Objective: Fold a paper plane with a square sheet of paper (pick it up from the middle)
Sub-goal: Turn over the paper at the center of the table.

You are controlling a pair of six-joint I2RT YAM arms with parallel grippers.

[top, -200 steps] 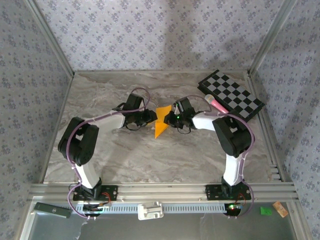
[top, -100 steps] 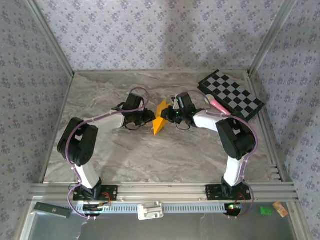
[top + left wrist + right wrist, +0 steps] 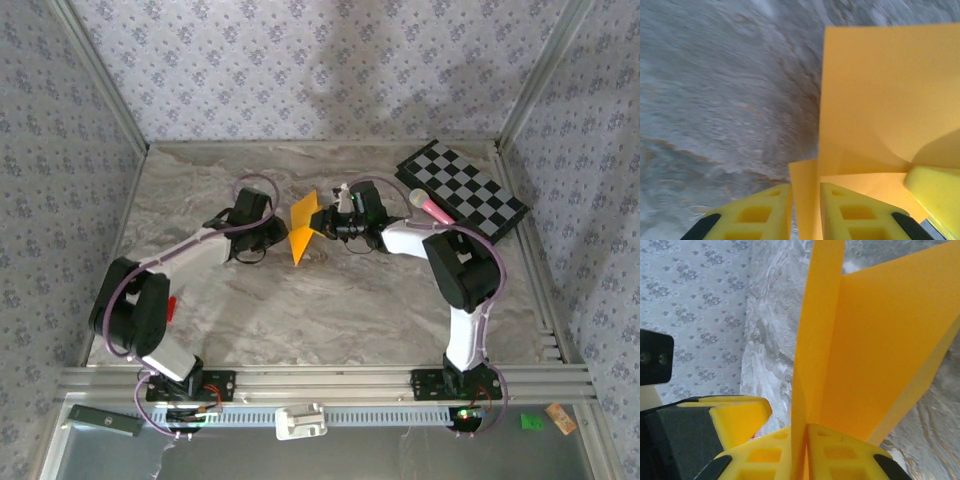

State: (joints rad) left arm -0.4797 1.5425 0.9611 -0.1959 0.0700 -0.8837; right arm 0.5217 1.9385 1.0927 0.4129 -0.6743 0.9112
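The orange-yellow sheet of paper [image 3: 302,236] is folded into a pointed, plane-like shape and held up off the marble table between both arms. My right gripper [image 3: 323,227] comes in from the right. In the right wrist view it [image 3: 806,432] is shut on a folded edge of the paper [image 3: 880,340]. My left gripper [image 3: 282,233] meets the paper from the left. In the left wrist view its jaws [image 3: 805,200] stand a little apart with a narrow flap of the paper [image 3: 880,95] between them.
A black-and-white checkered board [image 3: 462,190] lies at the back right with a pink-tipped stick [image 3: 432,208] on its near edge. A small red block [image 3: 171,305] sits beside the left arm. Patterned walls close in the table [image 3: 330,310] on three sides.
Both grippers and the paper have shifted left and slightly toward the back. The left arm has stretched out leftward, uncovering the red block. The left jaws have narrowed around the flap.
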